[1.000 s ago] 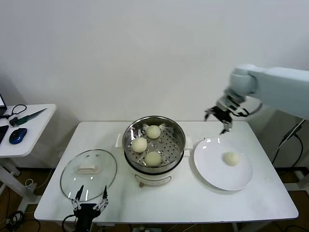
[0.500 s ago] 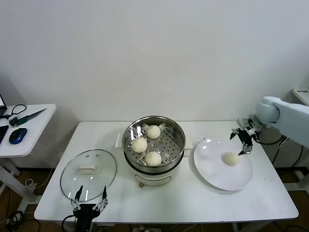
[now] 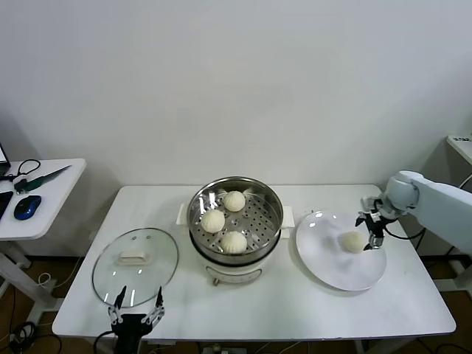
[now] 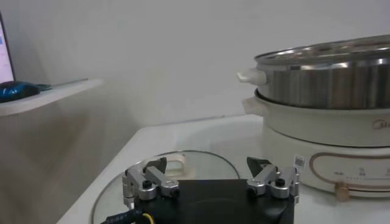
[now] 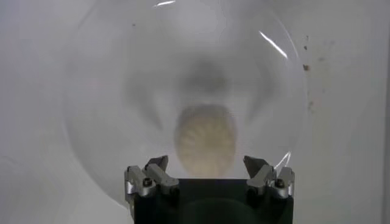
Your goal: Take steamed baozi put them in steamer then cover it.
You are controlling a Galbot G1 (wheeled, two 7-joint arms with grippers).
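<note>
Baozi (image 5: pixel 206 139) on plate (image 5: pixel 109 91), right end effector (image 5: pixel 207 176) spread open directly above it, empty.

right arm (image 3: pixel 435 200): pale grey-white shell | grippers: black body, silver fingers (image 5: pixel 150 179) with dark screws | left gripper (image 4: pixel 210 182): yellow cable

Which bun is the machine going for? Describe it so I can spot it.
Find the white plate right of the steel steamer. The bun lies alone on it, under the open right hand; the other three buns sit inside the steamer.
</note>
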